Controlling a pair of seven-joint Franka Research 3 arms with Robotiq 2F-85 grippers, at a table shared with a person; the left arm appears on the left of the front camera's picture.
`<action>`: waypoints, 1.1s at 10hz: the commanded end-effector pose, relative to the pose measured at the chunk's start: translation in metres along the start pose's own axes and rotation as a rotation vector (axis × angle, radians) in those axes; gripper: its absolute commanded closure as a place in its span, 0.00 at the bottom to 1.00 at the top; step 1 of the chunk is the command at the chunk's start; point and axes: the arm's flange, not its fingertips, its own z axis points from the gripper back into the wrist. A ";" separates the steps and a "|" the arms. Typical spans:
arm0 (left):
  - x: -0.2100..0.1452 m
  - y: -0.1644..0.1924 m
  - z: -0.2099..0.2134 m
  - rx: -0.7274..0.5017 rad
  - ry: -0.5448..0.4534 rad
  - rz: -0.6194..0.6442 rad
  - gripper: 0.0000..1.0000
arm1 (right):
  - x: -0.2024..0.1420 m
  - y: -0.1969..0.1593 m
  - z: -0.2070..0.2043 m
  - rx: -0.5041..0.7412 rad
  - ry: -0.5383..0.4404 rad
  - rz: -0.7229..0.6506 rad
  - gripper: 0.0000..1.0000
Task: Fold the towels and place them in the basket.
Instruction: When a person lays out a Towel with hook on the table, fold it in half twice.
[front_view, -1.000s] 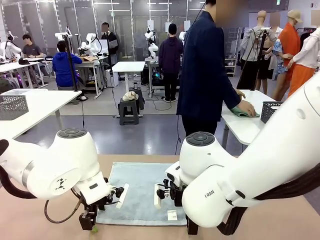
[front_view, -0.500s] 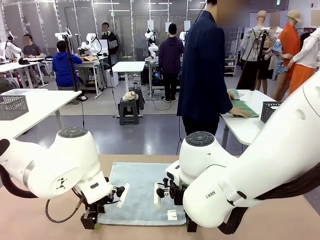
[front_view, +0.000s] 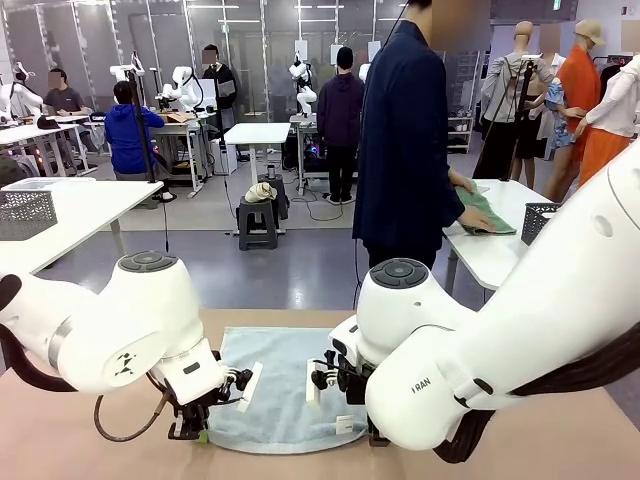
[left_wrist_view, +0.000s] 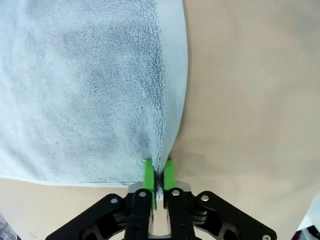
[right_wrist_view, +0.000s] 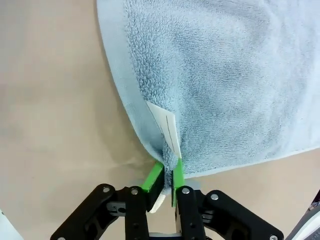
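Pale blue towel (front_view: 285, 385) on the tan worktop (left_wrist_view: 250, 100); jaws of the left gripper (left_wrist_view: 159, 172) and right gripper (right_wrist_view: 169, 172) clamp its near corners. Beyond the towel, a person (front_view: 405, 150) handles what seems a green cloth (front_view: 485, 212).

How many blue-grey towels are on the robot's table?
1: the towel lies spread on the table, its near corners pinched by the left gripper and the right gripper. More may be hidden.

- Place: robotics lab, open-plan hall.
- White worktables (front_view: 258, 133) in rows, people (front_view: 128, 135) working at them.
- Cables (front_view: 322, 212) trailing across grey floor (front_view: 250, 270); black stool (front_view: 257, 218).
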 end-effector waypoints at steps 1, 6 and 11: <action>0.005 0.000 0.003 0.022 0.034 0.006 1.00 | 0.003 0.006 0.001 0.056 0.037 -0.013 1.00; 0.004 0.001 0.007 0.017 0.036 -0.007 1.00 | 0.001 0.006 0.006 0.047 0.034 -0.002 1.00; 0.003 0.000 0.001 0.006 0.006 -0.012 1.00 | 0.004 0.002 0.002 0.028 0.027 0.000 1.00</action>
